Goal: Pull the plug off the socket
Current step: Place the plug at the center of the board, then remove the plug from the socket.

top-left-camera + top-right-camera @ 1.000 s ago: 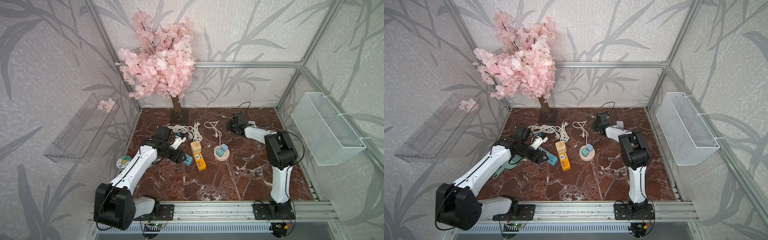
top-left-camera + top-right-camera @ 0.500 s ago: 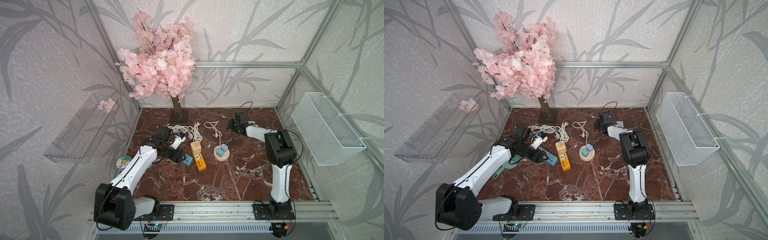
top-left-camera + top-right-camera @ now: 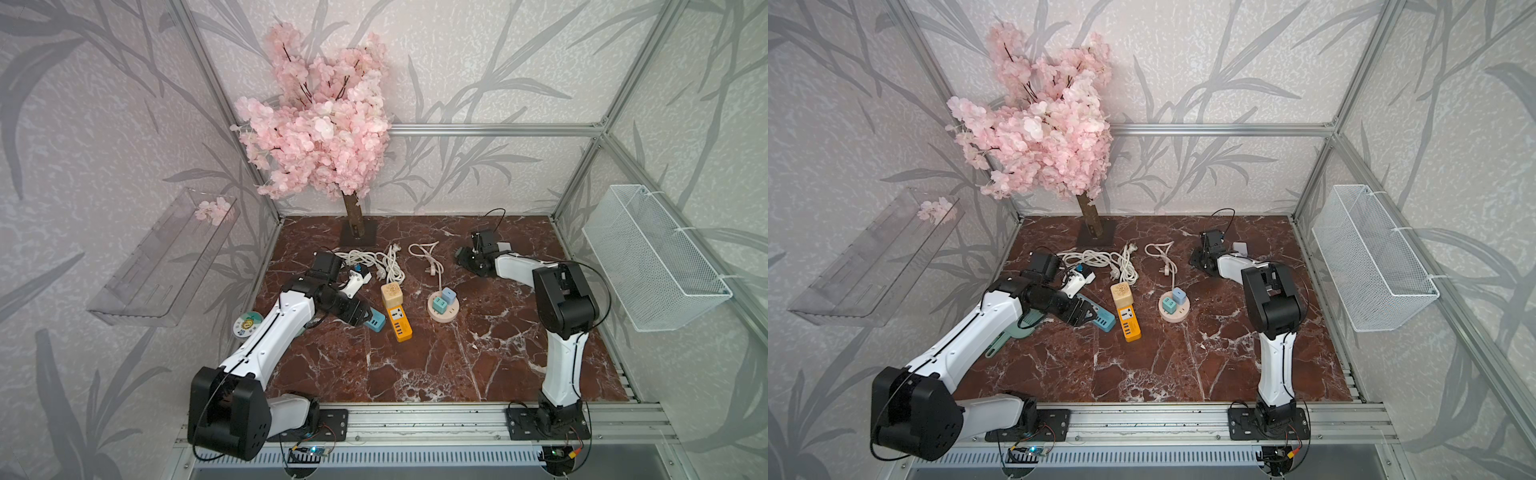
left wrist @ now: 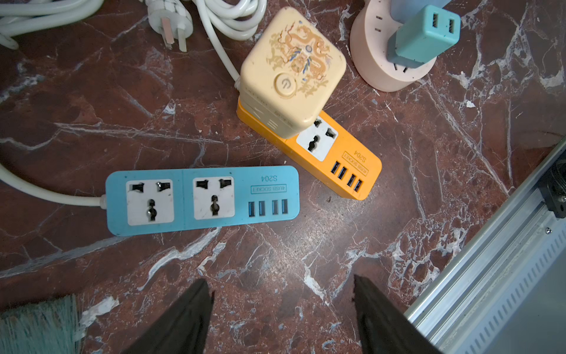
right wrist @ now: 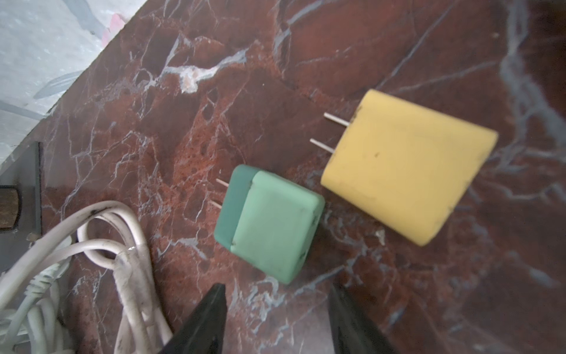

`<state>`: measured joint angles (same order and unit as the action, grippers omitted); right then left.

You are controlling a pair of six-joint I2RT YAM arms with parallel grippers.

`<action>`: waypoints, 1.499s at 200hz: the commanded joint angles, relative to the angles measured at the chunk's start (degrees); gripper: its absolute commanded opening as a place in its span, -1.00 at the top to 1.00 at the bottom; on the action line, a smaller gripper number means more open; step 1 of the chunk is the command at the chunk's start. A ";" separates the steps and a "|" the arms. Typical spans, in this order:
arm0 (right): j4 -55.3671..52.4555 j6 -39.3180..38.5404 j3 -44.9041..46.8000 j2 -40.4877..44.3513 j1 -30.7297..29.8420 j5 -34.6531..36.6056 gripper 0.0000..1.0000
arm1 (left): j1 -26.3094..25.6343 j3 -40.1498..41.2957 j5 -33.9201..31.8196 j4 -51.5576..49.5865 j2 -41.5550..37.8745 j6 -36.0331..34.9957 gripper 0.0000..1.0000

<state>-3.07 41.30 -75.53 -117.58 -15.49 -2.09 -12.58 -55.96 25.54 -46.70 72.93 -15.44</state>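
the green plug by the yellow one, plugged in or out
Out: the green plug lies on its side on the marble table, both prongs bare, beside the yellow plug, in no socket.

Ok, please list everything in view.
blue strip: 1, blue, centre
orange strip: 1, orange, beside it
cube adapter: 1, cream, atop it
round socket: 1, pink, further right
teal charger: 1, teal, in socket
blue charger: 1, blue, in socket
green charger: 1, green, back
yellow charger: 1, yellow, beside it
cables: several, white, back
tree: 1, pink, back
basket: 1, white, right wall
left gripper: 1, black, by blue strip
right gripper: 1, black, by green charger
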 commanded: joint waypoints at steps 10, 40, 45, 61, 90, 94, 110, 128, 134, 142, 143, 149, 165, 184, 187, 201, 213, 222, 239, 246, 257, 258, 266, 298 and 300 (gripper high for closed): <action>-4.12 -3.01 0.90 6.02 -0.37 -1.43 -0.15 | 0.09 0.20 -0.57 -0.01 -0.96 0.11 -0.51; -11.29 -8.69 0.34 11.96 -2.66 0.03 -0.23 | 0.10 0.08 -1.43 0.51 -1.01 1.30 -0.51; -12.41 -9.42 0.41 13.09 -3.24 0.69 -0.27 | 0.08 0.07 -1.65 0.61 -0.95 1.53 -0.52; -14.47 -11.85 1.20 17.12 -5.54 2.16 -0.40 | 0.31 -0.06 -2.12 0.82 -0.62 2.36 -0.52; -21.40 -16.97 -2.10 21.94 -12.10 5.11 -0.55 | 3.20 -1.15 -2.15 0.64 0.50 4.03 -0.50; -22.60 -17.66 -3.26 21.95 -13.23 5.45 -0.56 | 3.74 -1.30 -2.16 0.69 0.62 4.09 -0.50; -27.98 -20.24 -7.90 20.84 -17.72 6.82 -0.57 | 5.93 -1.47 -2.37 0.87 0.97 4.54 -0.48; -32.32 -21.58 -12.75 17.27 -22.01 6.06 -0.66 | 7.58 -1.17 -2.05 1.22 -0.01 4.18 -0.42; -33.80 -21.63 -14.26 15.94 -23.32 5.74 -0.67 | 7.65 -0.93 -2.18 1.35 -0.63 3.60 -0.35; -35.36 -21.86 -16.59 14.02 -25.12 5.54 -0.69 | 7.65 -0.56 -2.13 1.43 -1.81 2.41 -0.17; -35.61 -21.96 -16.85 13.77 -25.34 5.53 -0.69 | 7.65 -0.51 -2.06 1.43 -1.99 2.25 -0.14; -36.74 -22.27 -18.30 12.35 -26.66 5.56 -0.70 | 7.65 -0.14 -0.82 1.36 -3.00 0.64 0.14; -39.37 -22.02 -22.50 8.34 -29.43 5.91 -0.71 | 7.12 1.65 3.16 1.02 -5.74 -5.47 0.94; -41.67 -21.57 -27.13 3.80 -32.27 6.26 -0.72 | 5.44 2.62 6.26 -2.03 -8.70 -11.85 1.00; -42.13 -21.44 -27.81 3.12 -32.64 6.37 -0.72 | 5.05 2.76 6.96 -2.77 -9.14 -12.97 1.00; -44.31 -20.76 -31.12 0.07 -33.87 6.71 -0.74 | 3.20 2.75 9.04 -6.43 -10.24 -18.10 1.00; -45.79 -20.14 -33.58 -2.23 -34.59 6.84 -0.74 | 0.76 2.47 9.49 -9.01 -10.28 -20.91 1.00; -46.42 -19.93 -35.08 -3.66 -34.99 6.42 -0.76 | -1.51 2.56 8.50 -10.03 -10.09 -22.06 1.00; -47.49 -19.67 -37.18 -5.65 -35.56 6.48 -0.76 | -6.20 3.33 5.45 -10.50 -9.32 -23.35 1.00; -47.73 -19.62 -37.78 -6.31 -35.66 6.49 -0.76 | -7.76 3.72 4.46 -9.92 -8.98 -23.33 1.00; -48.10 -19.55 -38.33 -7.08 -35.67 6.34 -0.76 | -9.29 4.23 3.44 -8.79 -8.51 -23.16 1.00; -48.14 -19.53 -38.35 -7.11 -35.62 6.32 -0.76 | -9.39 4.26 3.37 -8.69 -8.46 -23.15 1.00; -48.25 -19.49 -38.47 -7.48 -35.67 6.35 -0.76 | -10.18 4.31 2.92 -7.91 -8.14 -23.00 1.00; -48.61 -19.31 -39.41 -9.06 -35.62 6.03 -0.76 | -11.41 4.43 1.89 -4.63 -7.62 -21.45 1.00; -48.61 -19.26 -39.43 -9.13 -35.70 6.04 -0.76 | -11.41 4.45 1.82 -4.52 -7.62 -21.33 1.00</action>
<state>-49.23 21.39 -112.79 -124.92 -51.05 3.60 -23.38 -51.72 29.02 -53.17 65.12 -36.49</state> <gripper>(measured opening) 0.881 0.046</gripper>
